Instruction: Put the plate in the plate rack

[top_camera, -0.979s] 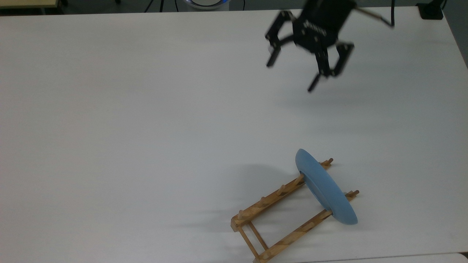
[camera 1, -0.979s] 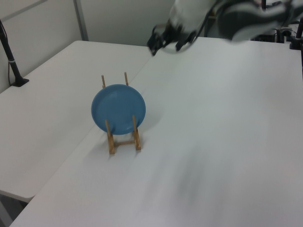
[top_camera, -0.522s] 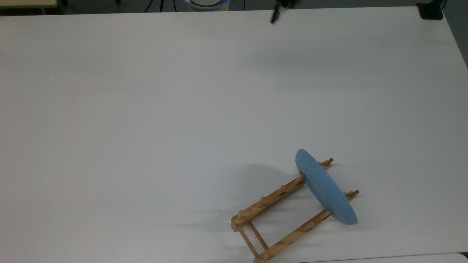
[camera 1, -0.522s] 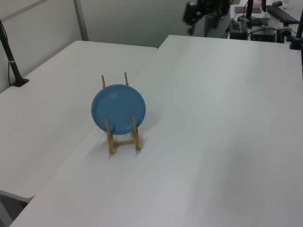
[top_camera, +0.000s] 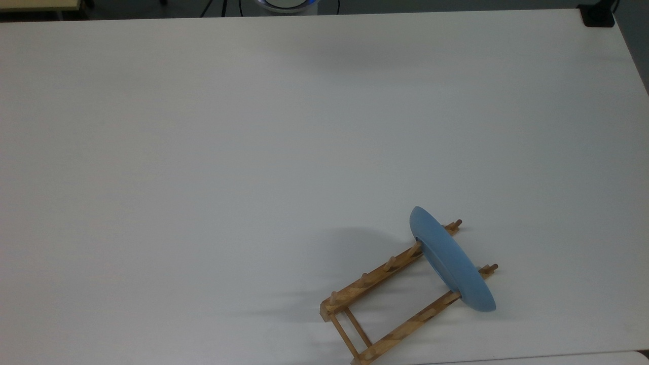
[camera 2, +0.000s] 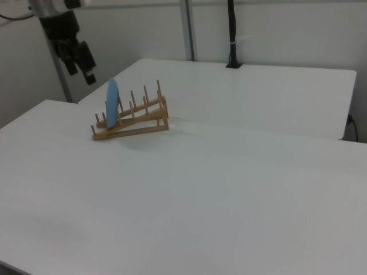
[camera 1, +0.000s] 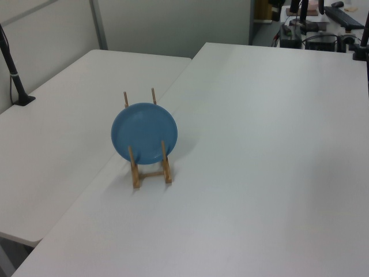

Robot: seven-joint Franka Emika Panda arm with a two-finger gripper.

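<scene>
Plate (top_camera: 451, 261) of glossy light blue stands on edge in the plate rack (top_camera: 388, 299), slotted between the upright pegs near one end of the wooden frame. In the top view the rack lies diagonally on the white bench (top_camera: 213, 152) toward the top view's lower right, and the plate crosses both rails close to the rack's upper-right end, with one pair of pegs beyond it. In the left view the plate (camera 1: 144, 133) shows its round face, with two pegs in front of it and two rising behind it from the rack (camera 1: 151, 172). In the right view the plate (camera 2: 112, 103) appears edge-on and nearly upright, near the right view's left end of the rack (camera 2: 135, 119). The end effector (camera 2: 79, 59) hangs in the air at the right view's upper left, above and apart from the plate; its fingers are spread.
</scene>
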